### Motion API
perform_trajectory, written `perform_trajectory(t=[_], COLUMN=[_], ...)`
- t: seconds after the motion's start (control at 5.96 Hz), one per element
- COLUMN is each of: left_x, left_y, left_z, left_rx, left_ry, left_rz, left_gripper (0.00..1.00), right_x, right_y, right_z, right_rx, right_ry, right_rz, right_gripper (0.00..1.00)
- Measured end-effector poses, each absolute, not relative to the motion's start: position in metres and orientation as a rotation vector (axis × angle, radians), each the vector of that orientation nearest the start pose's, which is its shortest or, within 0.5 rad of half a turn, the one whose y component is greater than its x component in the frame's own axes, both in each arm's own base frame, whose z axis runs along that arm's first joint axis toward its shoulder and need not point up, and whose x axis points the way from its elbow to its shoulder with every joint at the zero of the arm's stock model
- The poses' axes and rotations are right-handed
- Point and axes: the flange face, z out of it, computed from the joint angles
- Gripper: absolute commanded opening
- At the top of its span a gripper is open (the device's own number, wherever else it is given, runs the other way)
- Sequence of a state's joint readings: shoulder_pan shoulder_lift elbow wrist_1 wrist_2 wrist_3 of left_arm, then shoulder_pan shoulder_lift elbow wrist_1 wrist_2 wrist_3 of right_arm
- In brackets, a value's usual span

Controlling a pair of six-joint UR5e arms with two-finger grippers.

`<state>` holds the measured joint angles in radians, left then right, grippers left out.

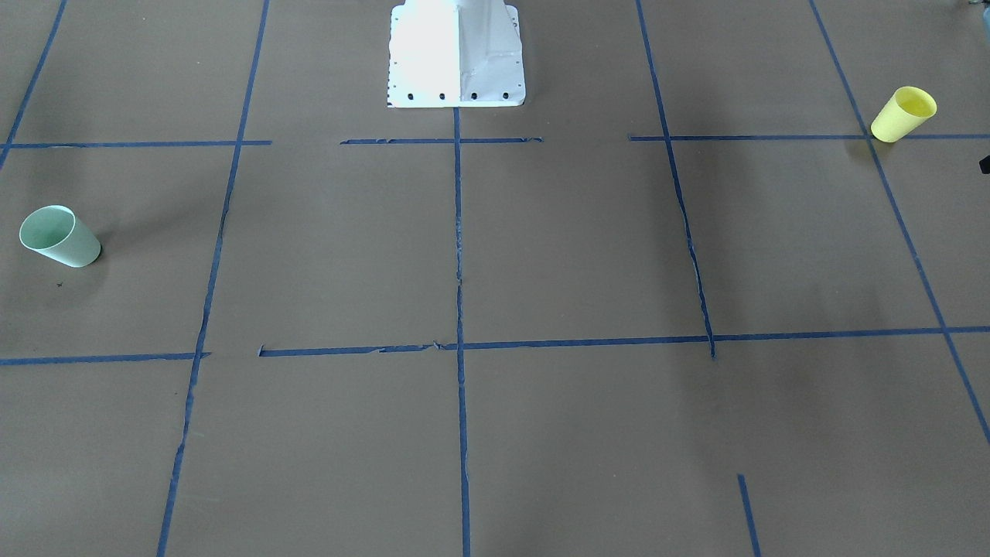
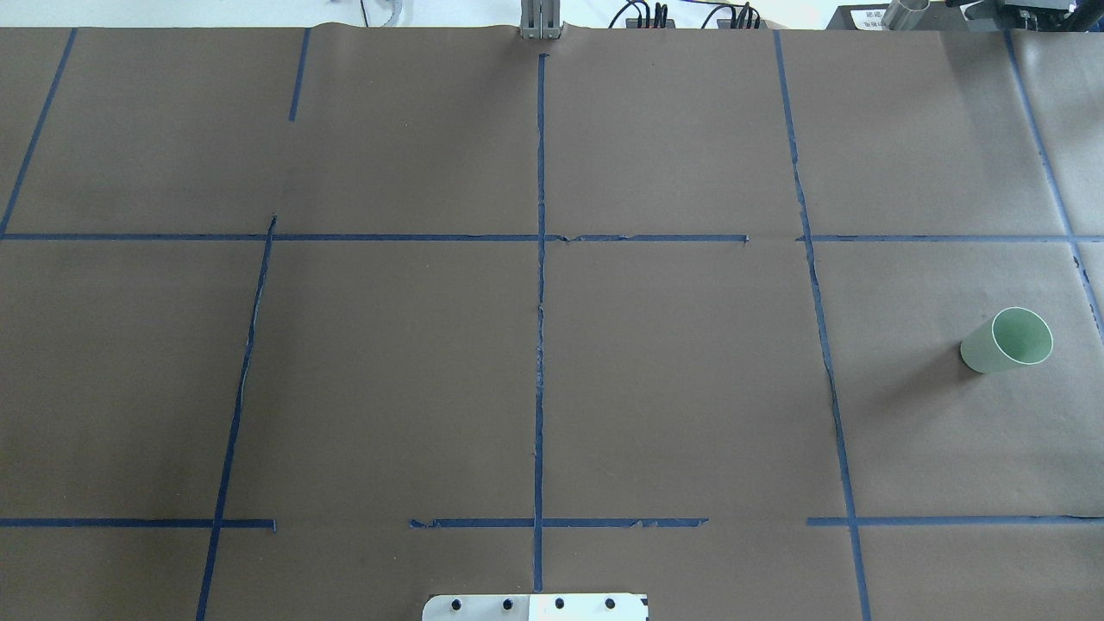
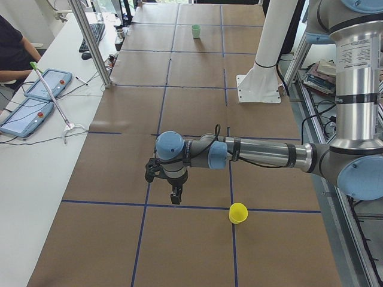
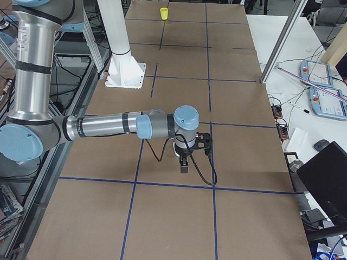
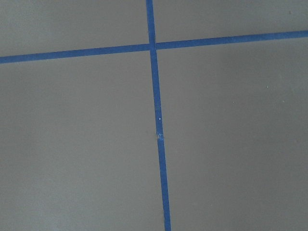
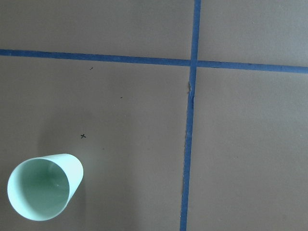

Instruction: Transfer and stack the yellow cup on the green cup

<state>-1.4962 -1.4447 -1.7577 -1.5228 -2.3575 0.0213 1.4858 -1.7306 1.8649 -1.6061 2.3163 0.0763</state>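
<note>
Now: both cups upright, well apart

Yellow cup is noted at a blue tape crossing at the table's left end. Green cup is noted at the right end. Left gripper and right gripper are seen hanging above the table. Both grippers are wide open.

The light is bright and even in all views. In the front-facing view the white base plate is overexposed and loses detail. The green cup throws a long, soft shadow on the brown paper. Near the wide views' edges it looks tilted outward, as does the yellow cup. The focus is sharp.
</note>
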Motion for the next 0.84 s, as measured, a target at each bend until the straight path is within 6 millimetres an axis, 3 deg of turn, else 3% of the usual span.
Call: perform_trajectory(t=[0.5,0.84], left_x=[-0.017,0.025], left_y=[-0.438,-0.442], left_z=[0.623,0.615], left_rx=[0.006,-0.079], left_ry=[0.792,0.783], left_rz=[0.111,-0.044], left_gripper=[1.0,1.0], right_x=[0.028,0.026], right_y=[-0.432,-0.432], right_z=[0.586,0.578], right_rx=[0.046,0.053], right_ry=[-0.756,-0.784], right_rz=[-0.051,-0.058], right_gripper=[1.0,1.0])
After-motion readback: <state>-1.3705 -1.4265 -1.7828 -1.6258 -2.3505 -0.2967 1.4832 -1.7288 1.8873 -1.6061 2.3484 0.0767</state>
